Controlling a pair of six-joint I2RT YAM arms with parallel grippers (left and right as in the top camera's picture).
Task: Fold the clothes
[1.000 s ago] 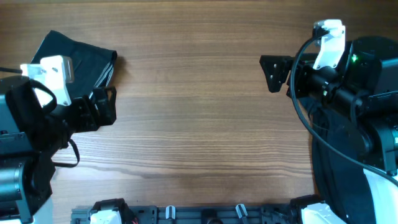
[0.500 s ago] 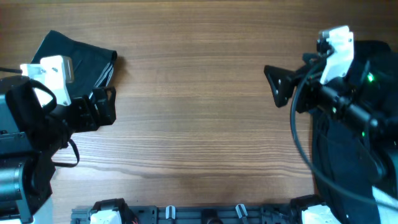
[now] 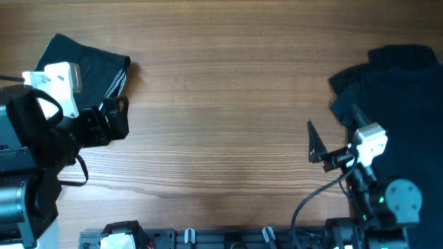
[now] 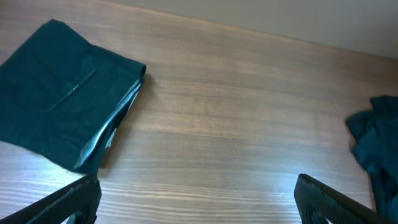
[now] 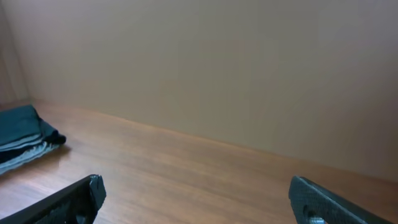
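Note:
A folded black garment (image 3: 83, 62) lies at the table's back left; it also shows in the left wrist view (image 4: 62, 106) and far left in the right wrist view (image 5: 22, 134). A crumpled heap of black clothes (image 3: 401, 104) lies at the right side, its edge showing in the left wrist view (image 4: 376, 143). No white tag shows. My left gripper (image 3: 114, 119) is open and empty just in front of the folded garment, fingers wide apart (image 4: 199, 199). My right gripper (image 3: 317, 144) is open and empty (image 5: 196, 196), left of the heap and apart from it.
The wooden table (image 3: 221, 104) spans the view. A grey rail with clips (image 3: 208, 238) runs along the front edge. A beige wall (image 5: 217, 74) stands behind the table. The arm bases fill the front left and front right corners.
My right arm has swung from the back right toward the front edge, uncovering the black heap. The left arm and the folded garment have not moved.

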